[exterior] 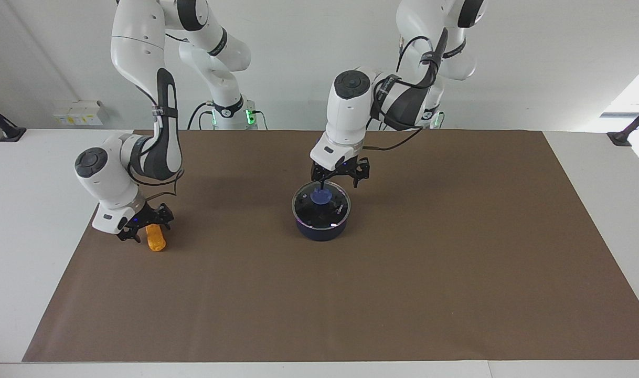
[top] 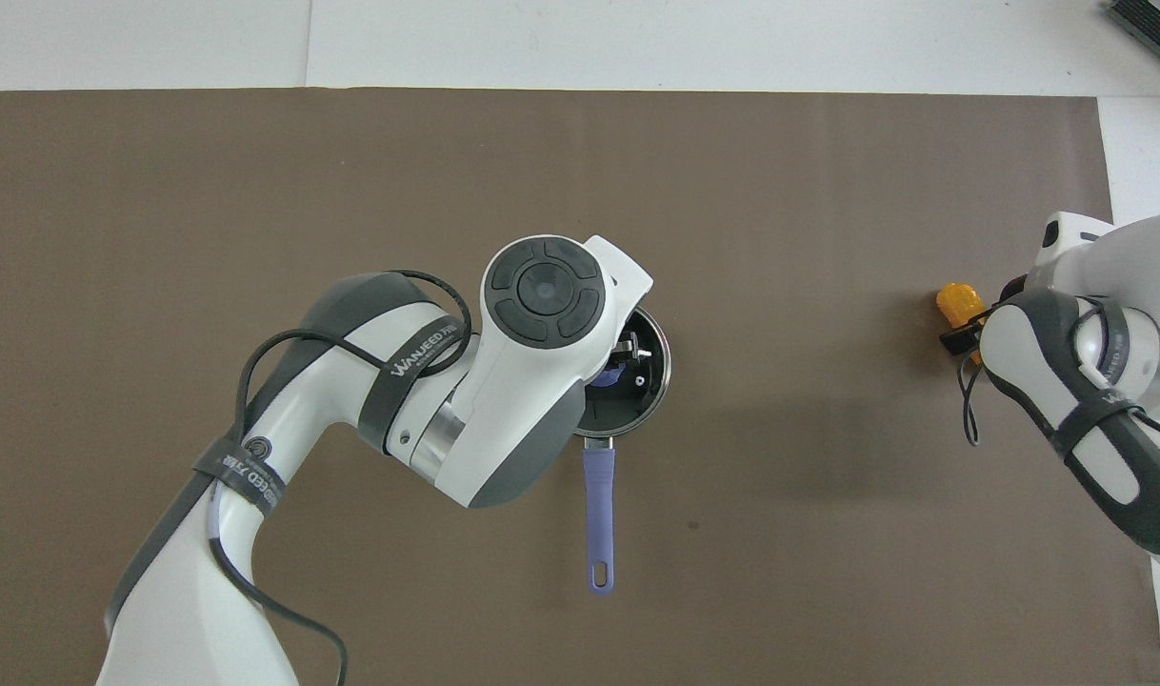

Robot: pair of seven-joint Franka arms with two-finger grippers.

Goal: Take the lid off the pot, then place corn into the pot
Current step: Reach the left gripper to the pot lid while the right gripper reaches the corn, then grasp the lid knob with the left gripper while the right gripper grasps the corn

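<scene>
- Lighting bright, even, diffuse from above.
- Soft shadows on the brown mat (exterior: 403,273) beneath both arms.
- Small glare spot on the lid (exterior: 320,203) rim, just under the left gripper (exterior: 340,176).
- Daylight washes out one upper corner, facing view.
- Both views sharp.

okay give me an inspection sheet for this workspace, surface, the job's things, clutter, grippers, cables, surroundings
Surface: brown mat over a white table.
Pot: mid-mat, handle toward the robots.
Lid: on the pot, blue knob up.
Corn: on the mat at the right arm's end.
Clutter: nothing seen.
Left gripper: over the lid, one fingertip down by the knob; not gripping it.
Right gripper: down at the corn; grip unclear.
Cables: black leads strapped along both arms.
Surroundings: white wall; small white boxes on the table edge by the right arm.
</scene>
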